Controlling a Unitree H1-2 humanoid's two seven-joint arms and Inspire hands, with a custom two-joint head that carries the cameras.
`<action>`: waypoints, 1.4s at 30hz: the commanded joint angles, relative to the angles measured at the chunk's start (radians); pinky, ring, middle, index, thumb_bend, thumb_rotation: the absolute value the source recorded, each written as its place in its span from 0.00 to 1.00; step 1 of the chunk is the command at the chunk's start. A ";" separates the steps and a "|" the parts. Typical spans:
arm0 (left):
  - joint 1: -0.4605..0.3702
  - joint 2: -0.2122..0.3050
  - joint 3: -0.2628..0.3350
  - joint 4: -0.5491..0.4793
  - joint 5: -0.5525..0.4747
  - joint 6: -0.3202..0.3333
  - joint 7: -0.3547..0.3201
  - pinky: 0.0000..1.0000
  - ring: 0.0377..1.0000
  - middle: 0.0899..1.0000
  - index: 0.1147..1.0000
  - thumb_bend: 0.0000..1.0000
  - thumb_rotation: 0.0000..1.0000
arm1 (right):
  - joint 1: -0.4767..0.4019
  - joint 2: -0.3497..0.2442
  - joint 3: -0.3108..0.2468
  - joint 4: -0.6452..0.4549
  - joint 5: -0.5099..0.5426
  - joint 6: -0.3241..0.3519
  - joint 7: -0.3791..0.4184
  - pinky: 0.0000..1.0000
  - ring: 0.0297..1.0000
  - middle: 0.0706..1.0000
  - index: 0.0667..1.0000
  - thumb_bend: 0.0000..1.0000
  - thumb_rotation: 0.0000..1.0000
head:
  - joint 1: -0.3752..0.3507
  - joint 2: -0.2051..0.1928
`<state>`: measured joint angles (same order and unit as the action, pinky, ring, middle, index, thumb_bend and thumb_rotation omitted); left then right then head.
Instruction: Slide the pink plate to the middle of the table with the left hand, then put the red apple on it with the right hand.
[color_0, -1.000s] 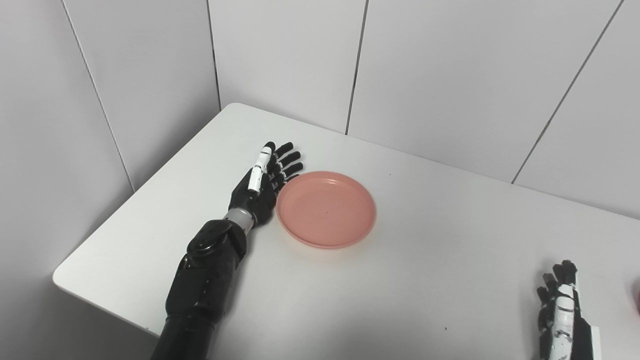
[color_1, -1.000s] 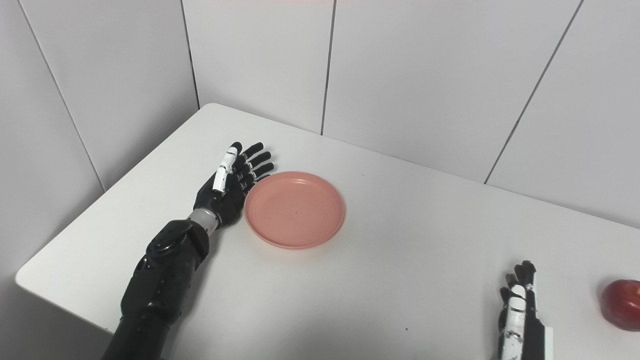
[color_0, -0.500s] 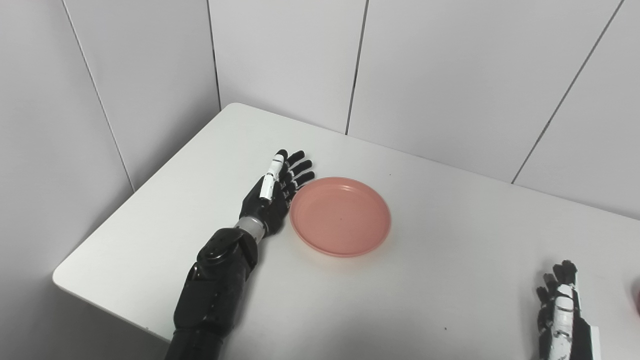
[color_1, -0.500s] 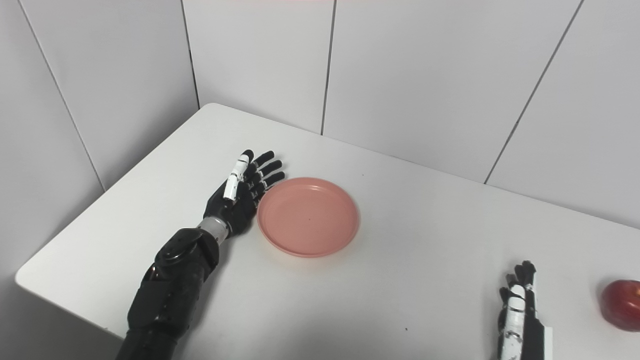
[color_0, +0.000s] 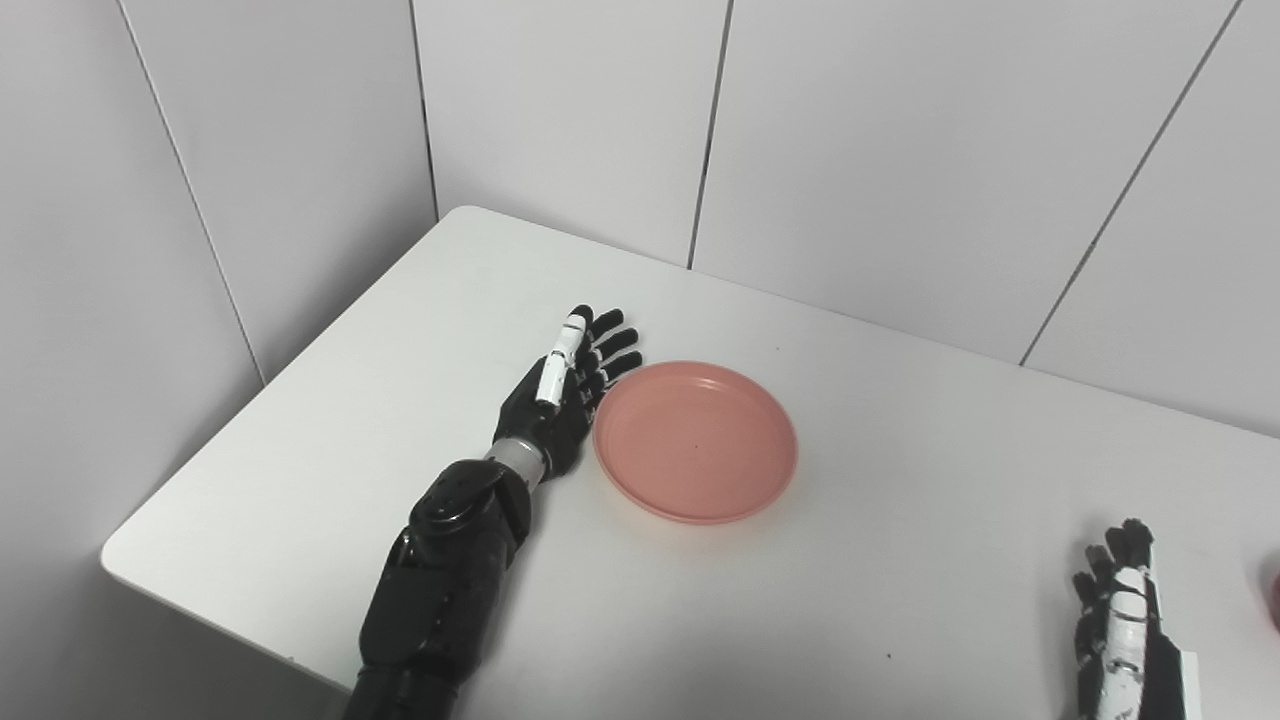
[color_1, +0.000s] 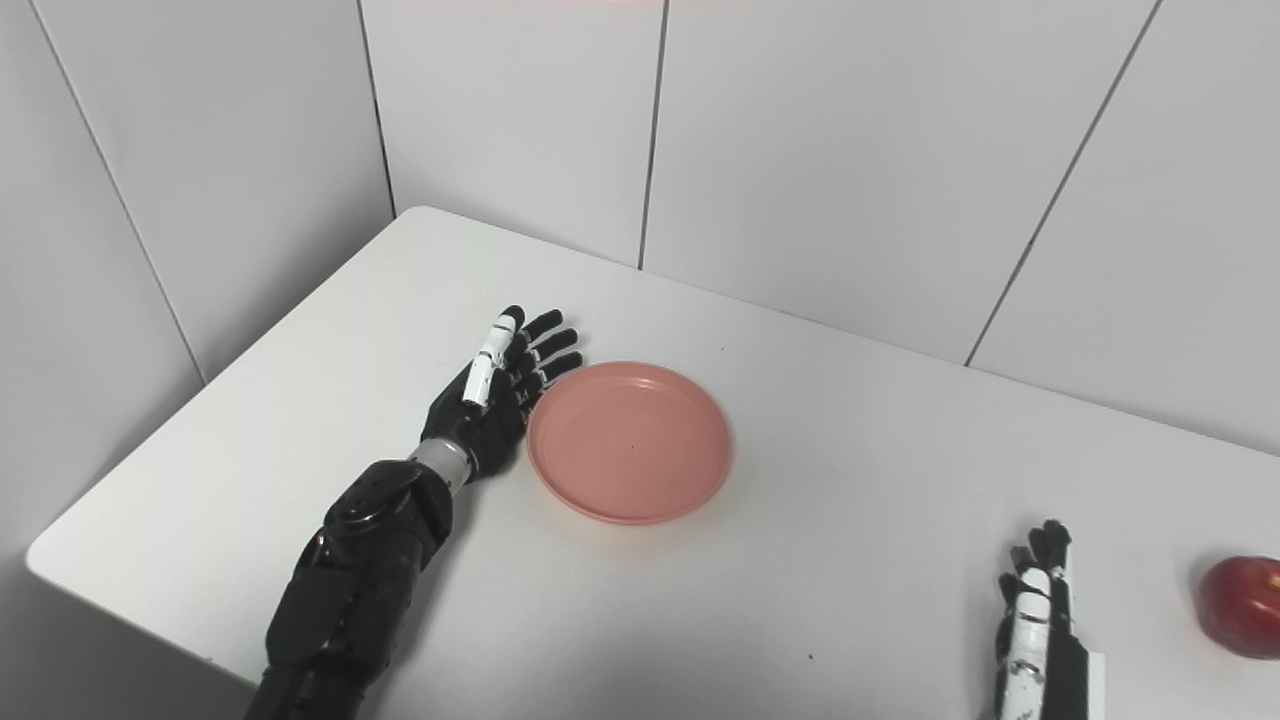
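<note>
We take the pink plate (color_0: 696, 442) as our landmark: it lies flat on the white table (color_0: 850, 560), empty, toward the left half of the tabletop. Our left hand (color_0: 566, 397) stands on edge directly to the left of the plate, its palm side against the plate's left rim, fingers (color_1: 548, 343) straight and slightly fanned, pointing away from us toward the wall (color_0: 900, 130); it clasps nothing. Our right hand (color_1: 1035, 610) rests well to the right of the plate and nearer to us, at the bottom edge of the view, its fingers extended upward close together and holding nothing. The red apple (color_1: 1240, 606) sits on the table far to the right of the plate, just beyond the right hand and apart from it, partly cut off by the right edge of the right eye view.
</note>
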<state>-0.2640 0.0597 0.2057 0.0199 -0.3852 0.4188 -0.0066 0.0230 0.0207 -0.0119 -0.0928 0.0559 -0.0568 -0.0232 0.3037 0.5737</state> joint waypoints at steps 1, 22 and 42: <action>-0.035 -0.001 -0.009 -0.022 0.005 -0.008 -0.005 0.89 0.88 0.88 0.86 0.37 1.00 | 0.009 0.010 0.002 0.007 0.001 -0.018 0.001 1.00 0.98 0.99 0.98 0.24 1.00 | -0.002 0.001; -0.045 -0.043 -0.048 0.003 0.024 -0.019 -0.018 0.86 0.86 0.86 0.83 0.41 1.00 | 0.009 0.021 0.004 0.011 -0.011 -0.021 -0.006 1.00 0.97 0.98 0.98 0.23 1.00 | -0.028 0.008; -0.028 -0.105 -0.058 -0.013 0.024 -0.016 0.000 0.86 0.85 0.85 0.83 0.41 1.00 | 0.003 0.035 0.005 0.033 -0.021 -0.032 -0.015 1.00 0.97 0.98 0.97 0.24 1.00 | -0.069 0.025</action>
<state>-0.2724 -0.0354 0.1513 0.0260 -0.3601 0.4176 -0.0066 0.0183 0.0401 -0.0113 -0.0841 0.0343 -0.0586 -0.0371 0.2362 0.5998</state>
